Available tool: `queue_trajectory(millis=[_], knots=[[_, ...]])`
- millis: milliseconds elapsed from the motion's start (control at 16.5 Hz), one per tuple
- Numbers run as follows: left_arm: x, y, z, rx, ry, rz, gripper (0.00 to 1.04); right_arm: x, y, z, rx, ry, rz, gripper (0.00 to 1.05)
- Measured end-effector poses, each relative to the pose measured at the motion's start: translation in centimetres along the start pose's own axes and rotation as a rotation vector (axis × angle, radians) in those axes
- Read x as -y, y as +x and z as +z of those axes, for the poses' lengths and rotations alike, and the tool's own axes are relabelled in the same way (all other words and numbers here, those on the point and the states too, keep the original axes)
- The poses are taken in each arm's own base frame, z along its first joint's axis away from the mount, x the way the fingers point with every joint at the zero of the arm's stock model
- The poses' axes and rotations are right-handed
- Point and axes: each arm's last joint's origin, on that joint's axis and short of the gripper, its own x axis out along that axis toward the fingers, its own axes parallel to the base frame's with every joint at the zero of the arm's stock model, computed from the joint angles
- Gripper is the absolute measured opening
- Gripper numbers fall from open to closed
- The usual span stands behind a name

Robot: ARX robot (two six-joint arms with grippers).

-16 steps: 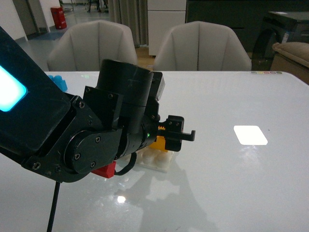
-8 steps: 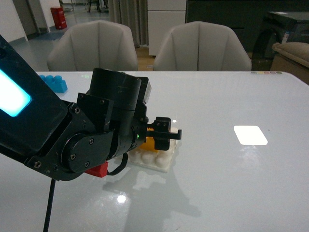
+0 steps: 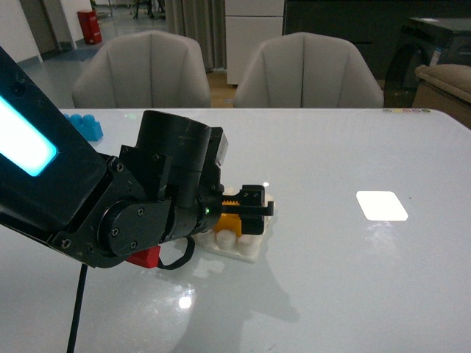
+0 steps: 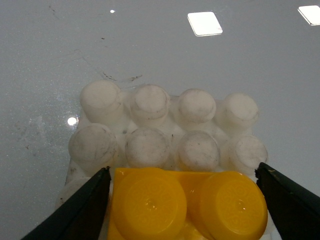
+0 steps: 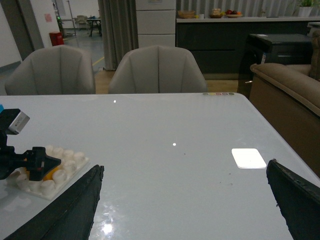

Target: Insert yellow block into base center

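Observation:
My left gripper [image 3: 246, 212] is shut on the yellow block [image 3: 229, 223] and holds it down on the whitish studded base [image 3: 246, 246] on the white table. In the left wrist view the yellow block [image 4: 187, 202] with its two round studs sits between the two dark fingers, with two rows of white base studs [image 4: 170, 127] just beyond it. In the right wrist view the base [image 5: 55, 177] and yellow block [image 5: 48, 173] show far off with the left gripper [image 5: 37, 162] over them. My right gripper [image 5: 185, 200] is open and empty above bare table.
A red part is attached under the left arm beside the base. A blue brick [image 3: 82, 126] sits at the table's far left. A bright rectangle of reflected light [image 3: 381, 205] lies on the table to the right. Two chairs [image 3: 307, 71] stand behind the table.
My left gripper has moved left and lower with the yellow block, bringing it from above the base down onto the base studs. The base has not moved.

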Motion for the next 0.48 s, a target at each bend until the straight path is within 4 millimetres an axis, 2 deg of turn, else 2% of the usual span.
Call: queue_trajectory(millis=[61,182,303,424,485], knots=[[0.0,0.0,0.1,0.005,-0.006,-0.007,0.98,0.0,0.0,0.0,0.0,0.0,0.0,0.98],[0.1,-0.5,1.2,0.037,-0.014,-0.019,0.98,0.0,0.0,0.0,0.0,0.0,0.0,0.98],[0.5,-2.3,3.6,0.122,-0.036,-0.044,0.98,0.0,0.0,0.0,0.0,0.0,0.0,0.98],[1.3,-6.6,6.4,0.268,-0.043,-0.107,0.98,0.0,0.0,0.0,0.0,0.0,0.0,0.98],[1.8,-9.4,7.1,0.377,-0.025,-0.121,0.98,0.0,0.0,0.0,0.0,0.0,0.0,0.98]])
